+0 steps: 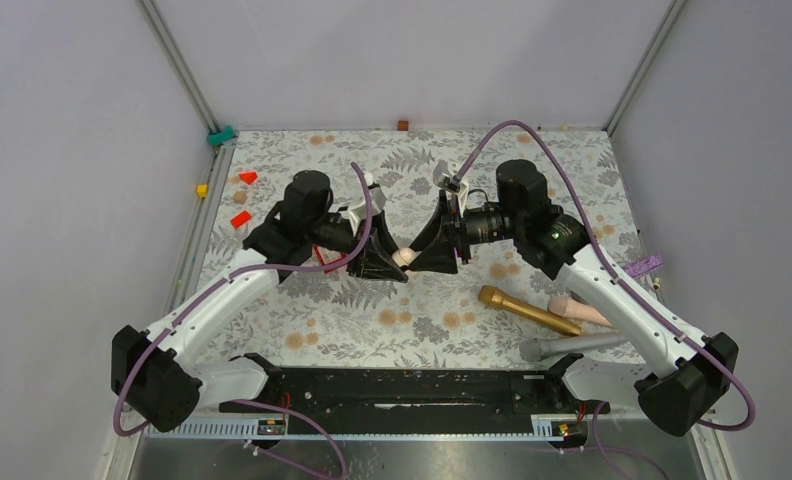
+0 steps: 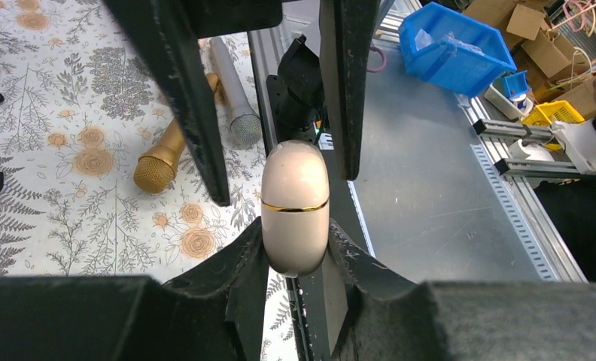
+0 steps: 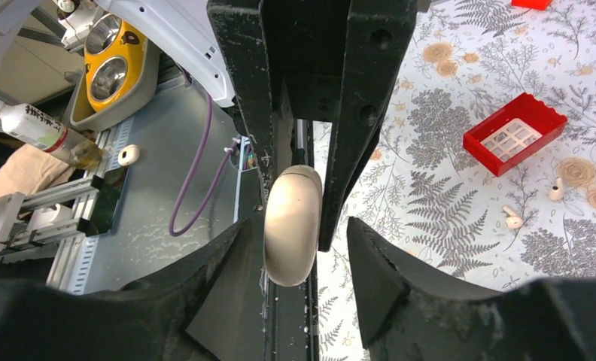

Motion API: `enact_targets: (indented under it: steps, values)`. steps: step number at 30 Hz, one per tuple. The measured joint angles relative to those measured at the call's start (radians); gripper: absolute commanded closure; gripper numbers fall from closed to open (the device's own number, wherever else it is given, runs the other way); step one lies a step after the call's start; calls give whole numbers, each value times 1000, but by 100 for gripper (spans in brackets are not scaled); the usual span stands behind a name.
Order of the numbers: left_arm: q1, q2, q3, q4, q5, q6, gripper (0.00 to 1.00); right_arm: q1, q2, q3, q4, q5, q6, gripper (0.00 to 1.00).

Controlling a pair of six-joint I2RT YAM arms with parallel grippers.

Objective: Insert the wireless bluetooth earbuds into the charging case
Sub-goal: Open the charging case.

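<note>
Between the spread jaws of my right claw [image 3: 299, 233], the pale pink, gold-seamed oval charging case [image 2: 295, 207] lies lengthwise, its far end pinched by my left claw [image 2: 295, 244].

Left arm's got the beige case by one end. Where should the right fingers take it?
Take the free half of the case, past the gold seam; the left gripper clamps the other half. Come end-on from the opposite side, where the right gripper stands open, closing on the straighter flanks near the seam, since the domed tip would likely slip.
</note>
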Motion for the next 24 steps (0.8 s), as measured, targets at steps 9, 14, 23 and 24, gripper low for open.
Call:
enact_targets:
  steps: [9, 14, 23, 24]
  values:
    - [-7, -20, 0, -76, 4, 114, 100, 1, -1, 0, -11, 27, -47, 36]
    - [-7, -21, 0, -85, 3, 136, 100, 4, -12, 0, -32, 55, -82, 33]
    - [1, -21, 0, -101, 5, 148, 100, 5, -63, 0, -68, 165, -148, 30]
    - [2, -21, 0, -105, 6, 149, 100, 5, -71, 2, -72, 186, -157, 29]
